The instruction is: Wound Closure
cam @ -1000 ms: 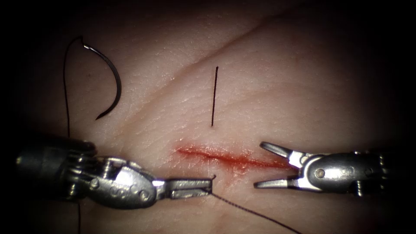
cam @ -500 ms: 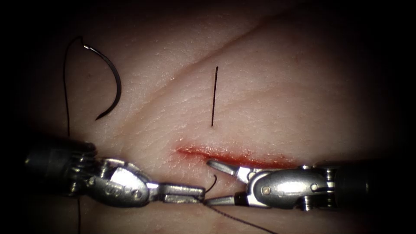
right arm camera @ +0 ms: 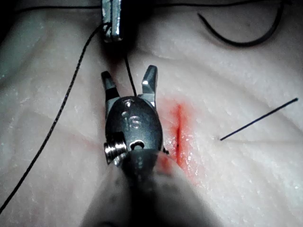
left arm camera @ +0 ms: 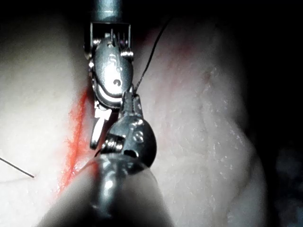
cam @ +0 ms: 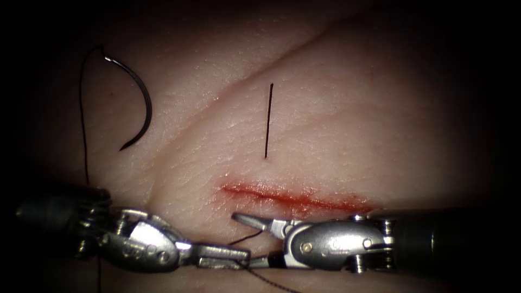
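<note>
My left tool (cam: 243, 256) lies below the cut (cam: 293, 198), jaws shut on the thread (cam: 271, 279) near where it comes out of the tissue. The right tool (cam: 244, 240) comes in along the cut's lower edge with its jaws open, one on each side of the thread between the tissue and the left tool, holding nothing. The right wrist view shows the right tool (right arm camera: 129, 76) with the thread between the open jaws. In the left wrist view the left tool (left arm camera: 131, 101) grips the thread (left arm camera: 151, 52). The curved needle (cam: 138, 97) lies free on the tissue (cam: 353, 125), far to the upper left, outside the tissue.
The thread's short, straight tail comes out of the tissue above the cut. Thread (cam: 82, 119) runs from the needle's tail down past the left tool's shaft. Red fluid lines the cut. A long skin crease (cam: 282, 54) crosses the tissue diagonally.
The right tool has moved left along the cut's lower edge, jaws still open, until they straddle the thread between the tissue and the left tool. The left tool has slid slightly left and down with the thread.
</note>
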